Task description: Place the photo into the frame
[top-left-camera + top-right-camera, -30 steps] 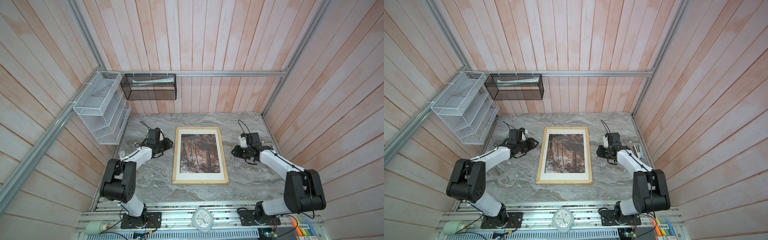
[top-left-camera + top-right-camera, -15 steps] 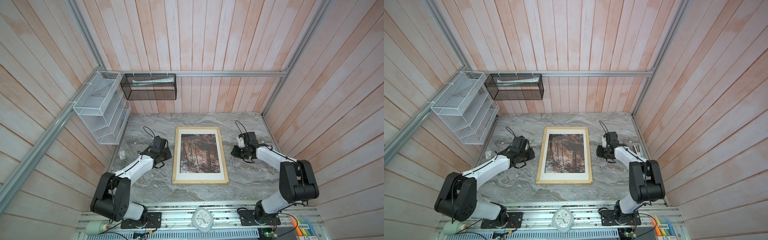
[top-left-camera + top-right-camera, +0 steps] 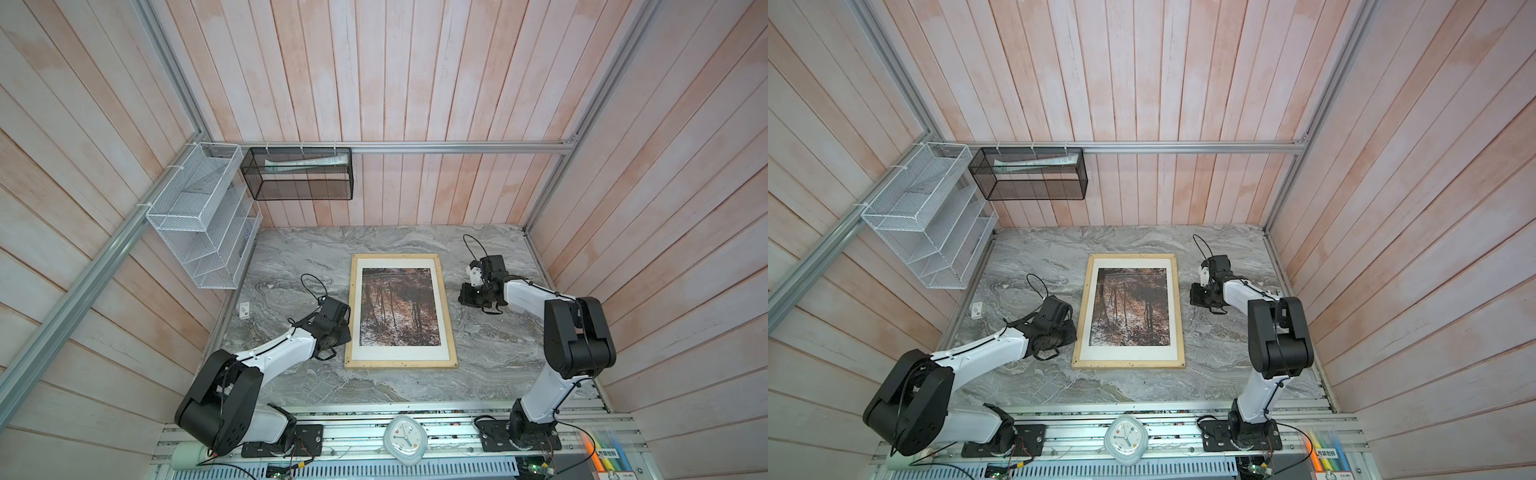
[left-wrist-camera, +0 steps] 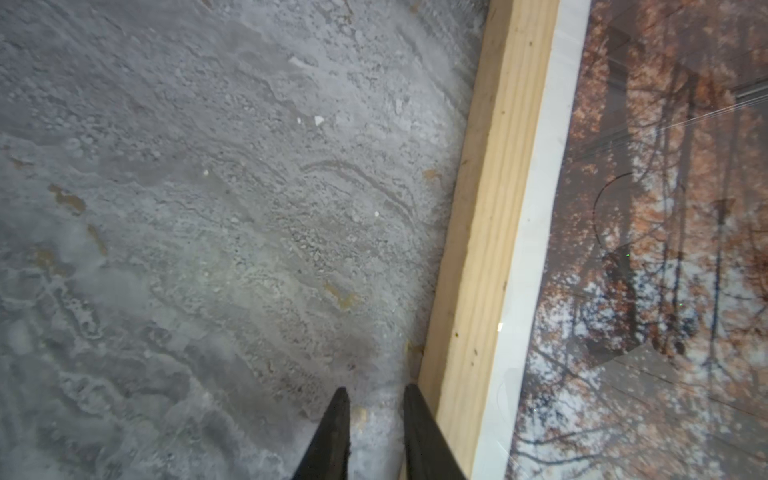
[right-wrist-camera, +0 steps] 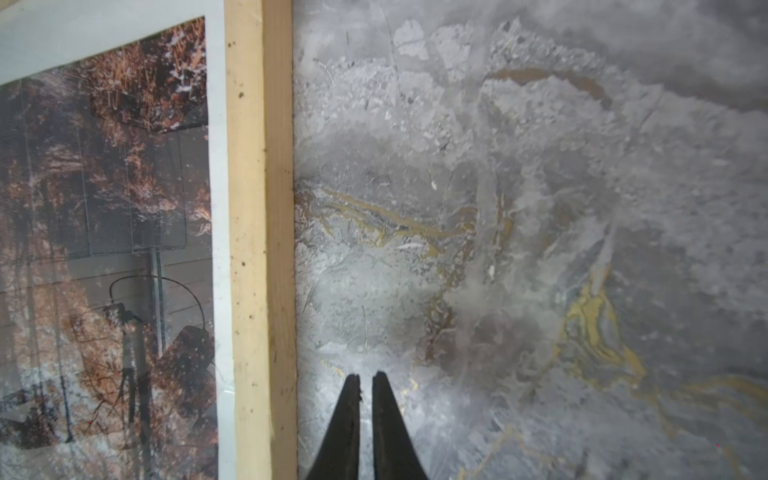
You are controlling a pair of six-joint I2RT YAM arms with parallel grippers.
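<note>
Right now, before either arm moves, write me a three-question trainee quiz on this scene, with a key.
1. True or false: the photo lies inside the frame, picture side up.
2. Which has something clamped between its jaws? A) left pincer B) right pincer C) neither
3. Name the white object on the metal rail.
Key: 1 true; 2 C; 3 the clock.
</note>
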